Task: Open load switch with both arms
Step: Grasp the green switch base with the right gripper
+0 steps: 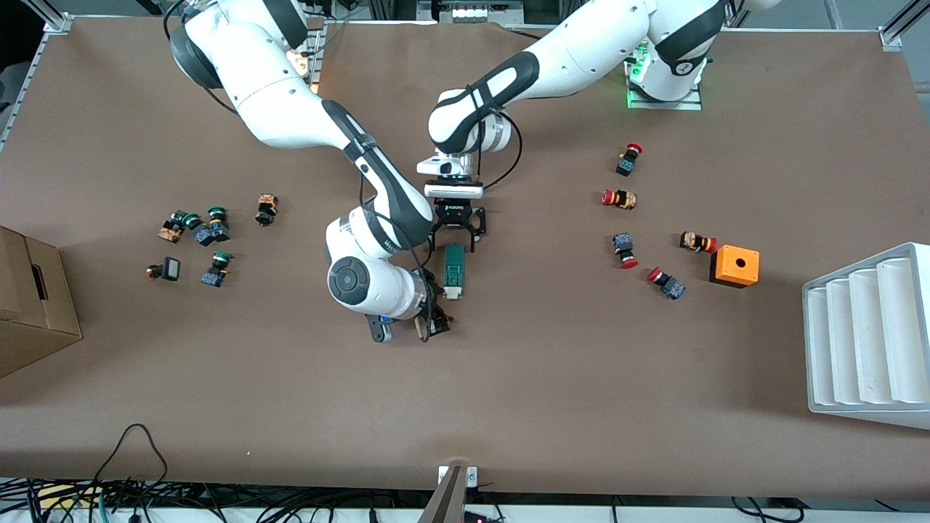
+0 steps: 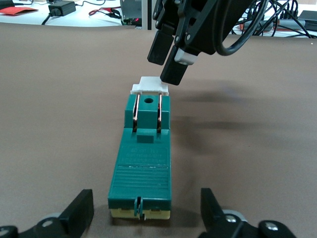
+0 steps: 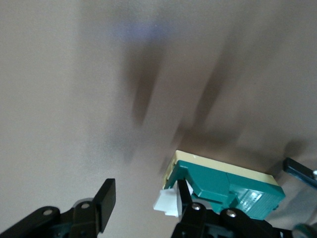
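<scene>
Brown matting covers the whole bench (image 1: 508,378), and near its middle lies the small dark-green rectangular load switch (image 1: 454,270) with its white tab end (image 1: 452,293) pointing toward the front edge.

Over the switch's other end hangs the left arm's black two-finger hand (image 1: 458,231), its fingers spread to either side of the green body without touching it; in the left wrist view only the tips of those fingers (image 2: 81,210) show, cut off at the frame's edge.

At the tab end sits the right arm's black hand (image 1: 436,319), tilted low. From the front its fingers are mostly hidden under the white wrist. In the right wrist view, one finger (image 3: 184,198) lies against the white tab (image 3: 167,202) while the other stands apart over bare matting, so it is closing, not yet clamping anything. That view is blurred, and the contact is hard to judge.

Red-capped push buttons (image 1: 620,197) are scattered toward the left arm's end, beside an orange box (image 1: 735,266) with a round hole and a white ribbed rack (image 1: 868,334). Green-capped buttons (image 1: 216,224) cluster toward the right arm's end, near a cardboard box (image 1: 33,305) cut off by the frame.
</scene>
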Tool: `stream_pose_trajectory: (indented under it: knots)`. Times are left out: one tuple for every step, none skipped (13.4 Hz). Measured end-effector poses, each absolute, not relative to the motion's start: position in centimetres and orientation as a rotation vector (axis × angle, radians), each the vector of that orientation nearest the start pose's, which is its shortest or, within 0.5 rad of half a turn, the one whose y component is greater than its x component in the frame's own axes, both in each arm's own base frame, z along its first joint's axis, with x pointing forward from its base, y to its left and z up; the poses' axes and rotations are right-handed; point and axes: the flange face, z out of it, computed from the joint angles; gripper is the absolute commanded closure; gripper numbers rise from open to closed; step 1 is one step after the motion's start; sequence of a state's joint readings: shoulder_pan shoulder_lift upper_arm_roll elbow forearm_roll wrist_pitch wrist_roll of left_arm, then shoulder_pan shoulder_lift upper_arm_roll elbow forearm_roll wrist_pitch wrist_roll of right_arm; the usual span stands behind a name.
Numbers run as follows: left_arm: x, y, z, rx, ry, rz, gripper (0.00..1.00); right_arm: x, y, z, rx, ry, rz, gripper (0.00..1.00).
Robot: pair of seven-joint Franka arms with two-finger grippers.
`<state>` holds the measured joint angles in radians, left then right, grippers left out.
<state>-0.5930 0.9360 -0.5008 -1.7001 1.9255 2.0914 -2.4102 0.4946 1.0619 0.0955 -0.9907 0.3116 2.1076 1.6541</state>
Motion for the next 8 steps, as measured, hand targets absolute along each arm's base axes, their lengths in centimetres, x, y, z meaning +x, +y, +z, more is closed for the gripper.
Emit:
stream_pose_trajectory:
  knots:
    - [36.5,-54.72,9.49,-2.8,-0.086,-1.507,0.2,66.41,42.8,21.37,-2.337,1.727,0.434,0.48]
    - [36.51,-54.72,9.48,-2.798,-0.087,-1.508,0.24,66.34,42.89,21.38,-2.331,1.738,0.441,0.48]
    - [36.55,-54.69,9.48,-2.795,-0.089,-1.511,0.27,66.2,43.08,21.39,-2.323,1.749,0.449,0.48]
    - [36.54,-54.69,9.47,-2.794,-0.09,-1.511,0.3,66.04,43.28,21.38,-2.318,1.758,0.457,0.48]
    - [36.58,-54.67,9.47,-2.791,-0.091,-1.513,0.32,65.92,43.41,21.35,-2.316,1.766,0.462,0.48]
    - [36.57,-54.67,9.46,-2.791,-0.091,-1.513,0.34,65.88,43.45,21.34,-2.313,1.772,0.465,0.48]
    - [36.58,-54.64,9.43,-2.787,-0.092,-1.515,0.37,65.87,43.45,21.34,-2.31,1.778,0.467,0.48]
    - [36.57,-54.65,9.42,-2.786,-0.092,-1.516,0.42,65.87,43.45,21.33,-2.307,1.783,0.468,0.47]
